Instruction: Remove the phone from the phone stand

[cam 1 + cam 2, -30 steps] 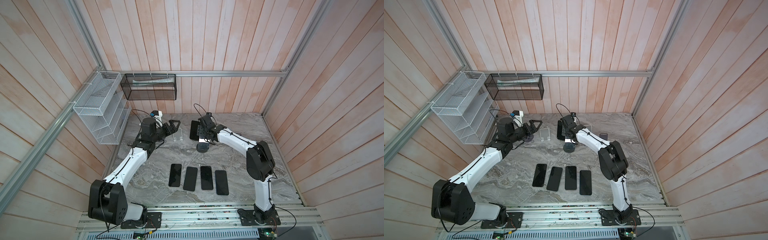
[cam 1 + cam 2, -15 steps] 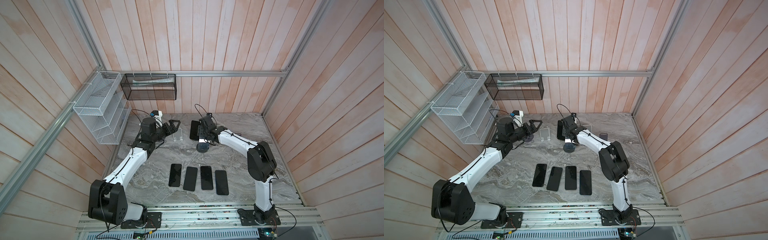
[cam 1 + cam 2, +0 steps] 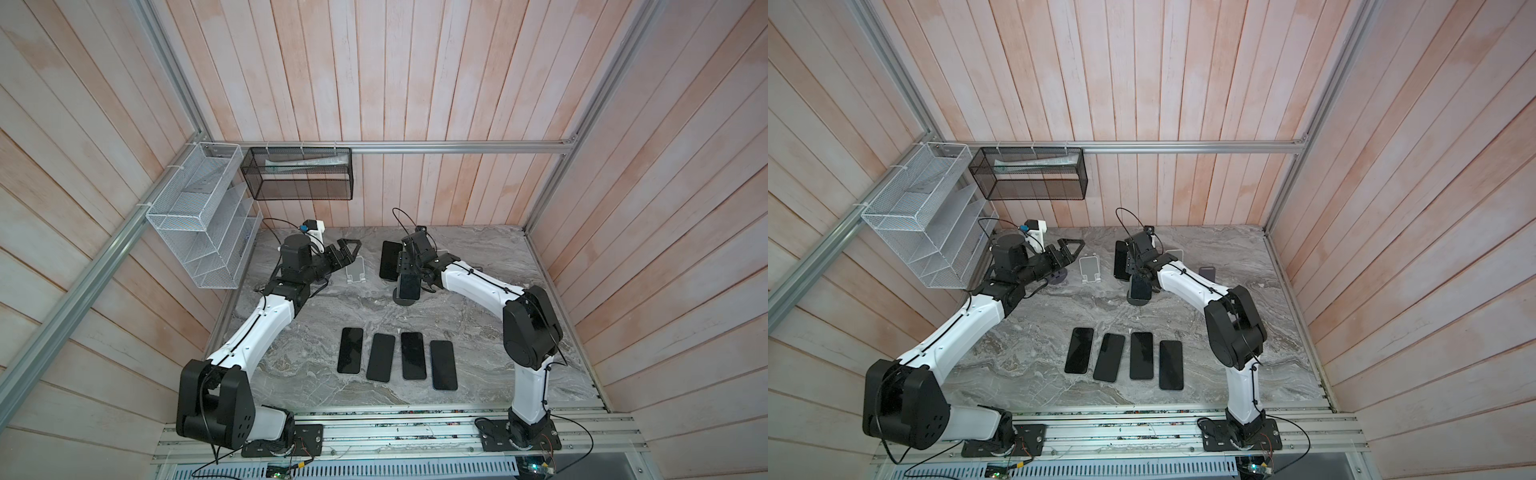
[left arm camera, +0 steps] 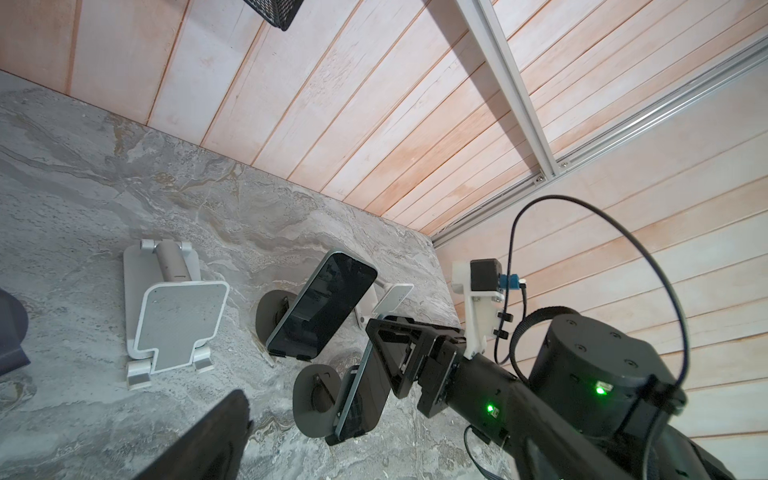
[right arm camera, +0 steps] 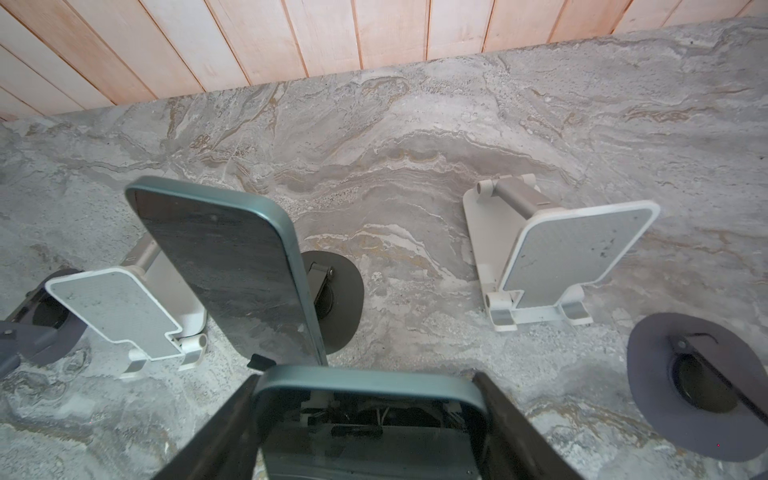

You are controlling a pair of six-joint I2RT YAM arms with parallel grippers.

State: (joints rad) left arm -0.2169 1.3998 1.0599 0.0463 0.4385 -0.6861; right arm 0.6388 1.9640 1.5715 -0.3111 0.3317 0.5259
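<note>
Removal is barely begun: right end effector [image 5: 365, 380] clasps the side edges of the teal-rimmed dark glass phone [image 3: 409, 286], which still leans in its black round-based stand [image 3: 404, 301] near the back edge of the surface [image 3: 332, 316]. Lifting it clear remains; left end effector [image 3: 351, 253] hangs released.

Grey marbled tabletop [image 3: 307, 320]. Four dark phones [image 3: 381, 357] lie flat in a row near its front edge. Toward the back wall stand a white phone stand [image 3: 356, 271] and a dark round-based stand [image 3: 405, 300].

Teal-edged dark phone [image 4: 363, 401], propped steeply tilted on round-based black phone stand [image 4: 313, 401]
</note>
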